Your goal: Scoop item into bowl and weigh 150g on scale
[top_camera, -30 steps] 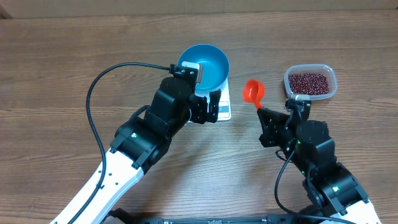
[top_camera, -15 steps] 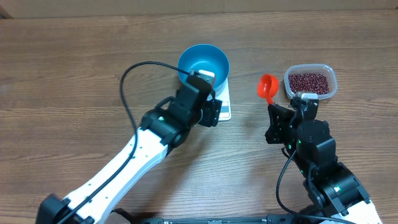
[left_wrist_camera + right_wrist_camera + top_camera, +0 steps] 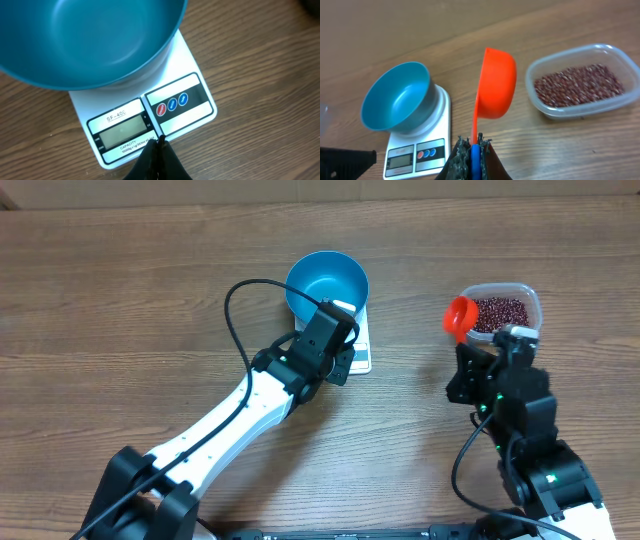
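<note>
You're at the first scoop: your right gripper [image 3: 473, 147] is clamped on the handle of the orange scoop [image 3: 496, 85]. Its empty cup sits at the left rim of the clear tub [image 3: 537, 305] of beans [image 3: 500, 311], far right, so dip into the heap next. Your left gripper [image 3: 158, 145], pinched shut on nothing, hangs over the near edge of the scale [image 3: 195, 107] beneath the empty blue bowl [image 3: 327, 285]; both wrist views show the display [image 3: 120, 134] blank.

Free lane btw scale [image 3: 363, 350] & tub [image 3: 537, 315]; scoop [image 3: 460, 315] crowds tub.
</note>
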